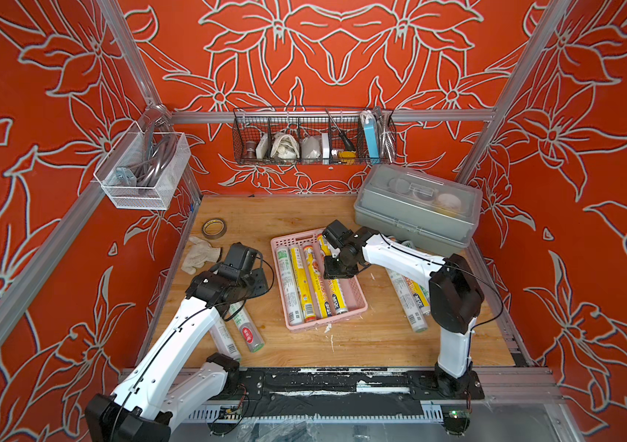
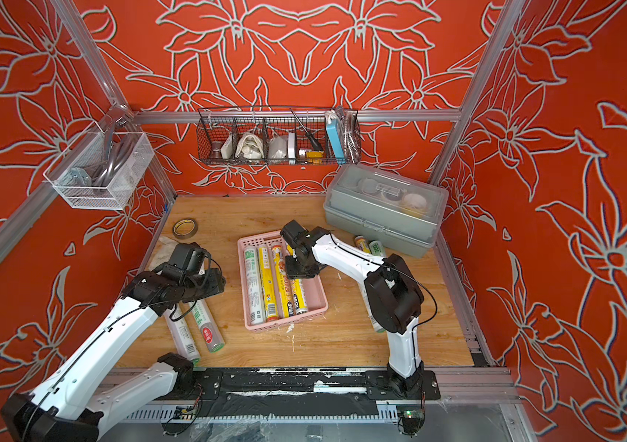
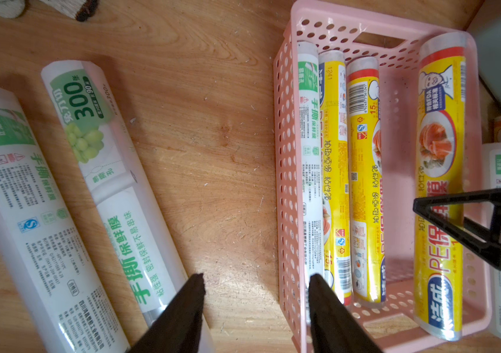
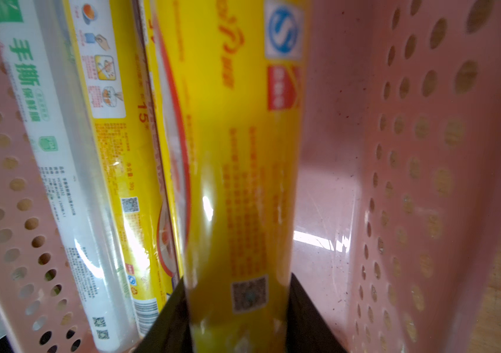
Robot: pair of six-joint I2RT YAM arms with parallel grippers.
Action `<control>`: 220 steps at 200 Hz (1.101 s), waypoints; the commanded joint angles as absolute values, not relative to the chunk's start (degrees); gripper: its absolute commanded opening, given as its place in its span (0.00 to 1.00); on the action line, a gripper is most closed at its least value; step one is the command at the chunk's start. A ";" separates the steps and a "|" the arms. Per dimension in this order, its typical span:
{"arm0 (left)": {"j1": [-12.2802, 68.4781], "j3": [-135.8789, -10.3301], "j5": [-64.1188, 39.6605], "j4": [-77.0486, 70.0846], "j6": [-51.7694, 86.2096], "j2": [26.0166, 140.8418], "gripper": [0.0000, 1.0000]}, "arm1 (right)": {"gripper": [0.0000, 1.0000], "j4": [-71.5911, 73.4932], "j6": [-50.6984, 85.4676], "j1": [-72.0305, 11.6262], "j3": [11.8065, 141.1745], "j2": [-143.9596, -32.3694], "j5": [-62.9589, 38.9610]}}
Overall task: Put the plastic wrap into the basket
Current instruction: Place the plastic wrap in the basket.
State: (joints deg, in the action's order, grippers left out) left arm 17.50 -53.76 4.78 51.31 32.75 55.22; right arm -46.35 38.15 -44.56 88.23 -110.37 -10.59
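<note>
The left pincer (image 3: 255, 279) hangs spread and empty over bare tabletop (image 3: 227, 152), between two white-green rolls (image 3: 105, 189) lying outside at the left and the pink basket (image 1: 355, 296); it is judged poised for the nearer roll. Inside the basket, three rolls (image 1: 300, 279) lie side by side along the left wall, set lengthwise because the basket is barely longer than a roll. The right pincer (image 4: 240, 318) pinches a fourth, the yellow roll (image 4: 237, 152), parallel to them and low in the free lane, judged ready for release, while further rolls (image 1: 409, 306) wait on the tabletop at right, partly hidden under the right arm (image 1: 399, 256).
</note>
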 commanded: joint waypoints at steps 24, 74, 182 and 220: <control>17.04 -52.96 4.39 51.10 31.92 54.13 0.56 | 0.29 -47.17 38.23 -45.10 87.79 -112.48 -9.05; 17.05 -52.86 4.38 51.29 31.98 53.79 0.56 | 0.37 -46.45 37.11 -45.63 88.09 -114.64 -8.37; 17.05 -52.38 2.42 51.65 35.46 53.71 0.57 | 0.55 -47.64 34.60 -46.19 89.23 -112.46 -4.96; 17.05 -52.70 3.44 52.70 35.97 53.42 0.57 | 0.55 -47.99 33.91 -46.21 89.40 -110.67 -5.54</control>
State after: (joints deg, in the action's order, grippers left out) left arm 17.45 -53.30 2.87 51.35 35.00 54.37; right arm -46.48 35.05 -45.82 88.23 -113.86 -6.90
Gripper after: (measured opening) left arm 0.575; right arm 0.550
